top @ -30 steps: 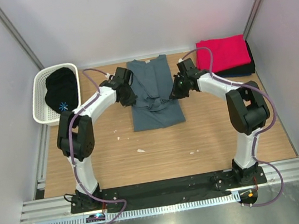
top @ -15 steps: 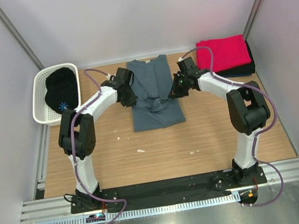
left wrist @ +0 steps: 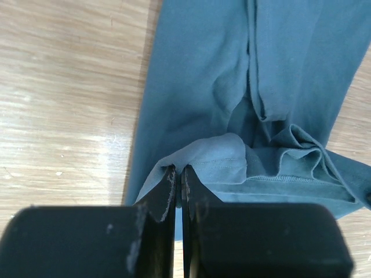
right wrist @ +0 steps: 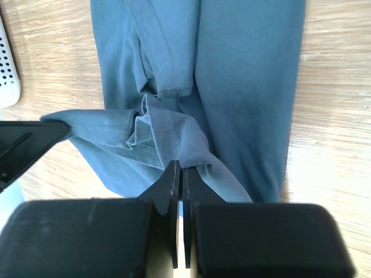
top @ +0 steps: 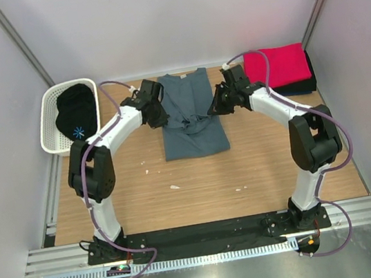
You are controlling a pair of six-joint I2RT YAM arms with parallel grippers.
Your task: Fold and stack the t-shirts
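The slate blue-grey t-shirt [top: 196,143] lies lengthwise at the back middle of the table, sleeves folded in. Its near edge is lifted and doubled back over the body. My left gripper [top: 166,120] is shut on the left corner of that raised edge, which shows as a pinched cloth peak in the left wrist view [left wrist: 178,170]. My right gripper [top: 213,109] is shut on the right corner [right wrist: 178,165]. The cloth sags in wrinkles [left wrist: 290,150] between the two grips. A folded red t-shirt [top: 276,66] rests on a folded dark t-shirt [top: 302,86] at the back right.
A white perforated basket [top: 51,127] stands at the back left with a black t-shirt [top: 78,112] in it. Its edge shows in the right wrist view [right wrist: 7,75]. Small white scraps [top: 174,186] lie on the wooden table. Walls close in on three sides.
Both grippers have moved up, carrying the shirt's lifted edge higher over its body. The grips stay shut.
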